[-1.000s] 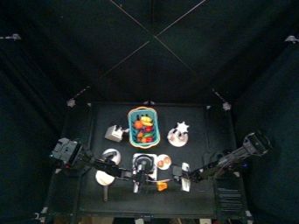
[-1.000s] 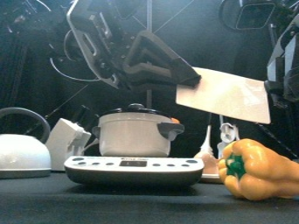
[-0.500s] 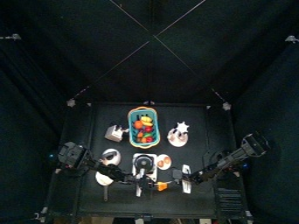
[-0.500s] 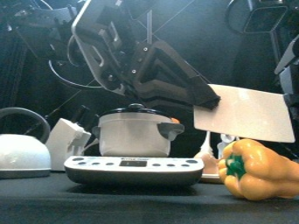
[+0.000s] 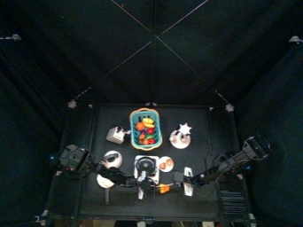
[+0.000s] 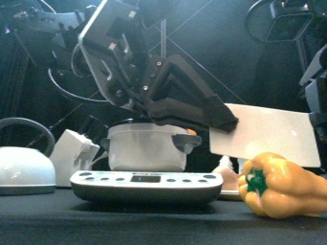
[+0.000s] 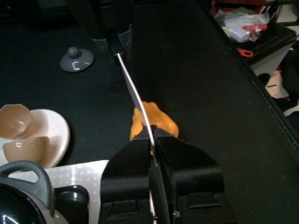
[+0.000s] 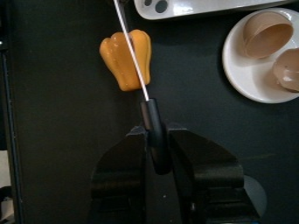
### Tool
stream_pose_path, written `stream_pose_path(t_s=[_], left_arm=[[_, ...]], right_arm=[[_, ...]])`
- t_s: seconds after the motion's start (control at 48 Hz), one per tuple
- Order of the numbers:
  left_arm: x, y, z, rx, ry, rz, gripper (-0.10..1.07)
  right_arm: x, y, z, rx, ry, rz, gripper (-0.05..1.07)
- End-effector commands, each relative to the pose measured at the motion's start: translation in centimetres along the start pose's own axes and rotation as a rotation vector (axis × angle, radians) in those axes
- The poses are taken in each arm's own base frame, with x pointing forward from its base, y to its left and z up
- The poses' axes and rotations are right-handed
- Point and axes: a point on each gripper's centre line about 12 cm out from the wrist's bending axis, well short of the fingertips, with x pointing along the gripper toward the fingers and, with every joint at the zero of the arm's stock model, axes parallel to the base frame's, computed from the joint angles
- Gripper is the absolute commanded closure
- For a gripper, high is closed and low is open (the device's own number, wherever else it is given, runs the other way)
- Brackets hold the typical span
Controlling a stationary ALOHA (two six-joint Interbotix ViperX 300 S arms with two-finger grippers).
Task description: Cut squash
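Left of the pot (image 6: pixel 147 145), a white kettle (image 6: pixel 26 165) is seen standing on the surface (image 6: pixel 76 225). Above the pot, the left hand (image 7: pixel 158 153) is stretched rightward, its jaws closed tight on the blade of the knife (image 6: pixel 274 134). Right of the pot, the orange squash (image 6: pixel 288 187) lies on the surface, under the blade; contact cannot be told. The knife's black handle is gripped in the closed right hand (image 8: pixel 149 131).
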Motion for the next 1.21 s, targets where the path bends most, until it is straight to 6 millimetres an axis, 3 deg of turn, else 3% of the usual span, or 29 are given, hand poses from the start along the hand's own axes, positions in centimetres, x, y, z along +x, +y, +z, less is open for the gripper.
stream_pose_path(t_s=[0.0, 0.521, 1.188], left_arm=[[-0.5, -2.9, 0.9, 0.022, -0.015, -0.067, 0.6], [-0.4, -3.8, 0.6, 0.02, 0.05, -0.107, 0.6], [0.1, -3.5, -0.9, -0.001, 0.092, -0.09, 0.6]], right_arm=[[-0.3, 0.0, 0.3, 0.027, -0.002, -0.005, 0.51], [1.2, 2.0, -0.4, 0.016, 0.053, 0.009, 0.51], [2.3, 1.9, 0.2, -0.032, 0.052, -0.037, 0.52]])
